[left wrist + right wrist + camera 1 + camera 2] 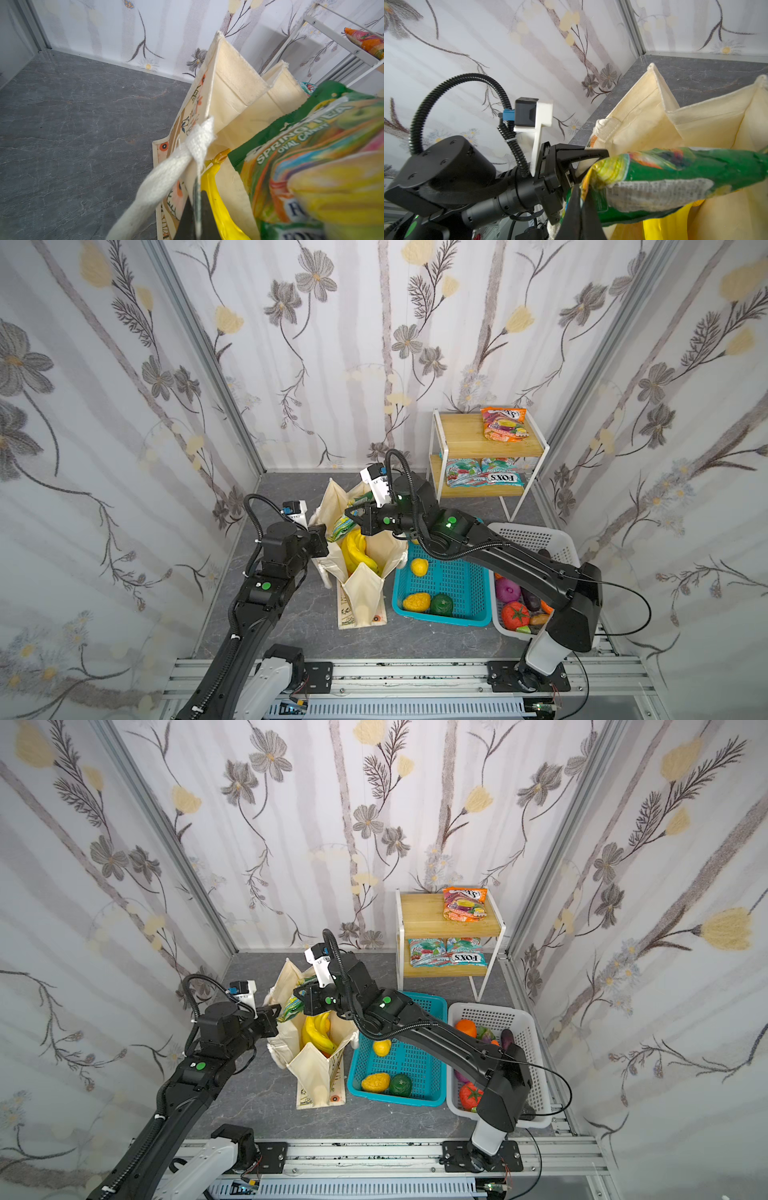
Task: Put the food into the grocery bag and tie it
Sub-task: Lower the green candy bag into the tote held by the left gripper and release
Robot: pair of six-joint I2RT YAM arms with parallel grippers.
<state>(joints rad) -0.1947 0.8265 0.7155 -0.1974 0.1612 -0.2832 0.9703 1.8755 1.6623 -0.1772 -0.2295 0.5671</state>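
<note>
While the left gripper (326,545) pinches the left rim of the grocery bag (361,597), its jaws are closed on the cream cloth. The wrist view shows the fabric edge caught between the dark fingers (204,216), just beside a white rope handle (166,176). The bag stands open on the gray tabletop (291,614) near its middle, with its mouth spread wide. A yellow banana bunch (356,553) lies inside it.

Over the bag's far end, the right gripper (353,515) reaches across from the right. It is clamped shut on one edge of a green snack packet (343,526), which hangs partly inside the mouth above the bananas.

Just right of the bag sits a teal basket (440,617). It holds a lemon (419,567), another yellow fruit (415,601) and a dark green vegetable (441,604).

Toward the far right corner stands a wooden shelf rack (465,435). An orange snack packet (505,425) lies on its top board, and two teal-and-red packets (482,475) lie on the lower one.

At the right edge, a white basket (540,537) holds a tomato (515,614) and other produce, partly hidden by the right arm.
</note>
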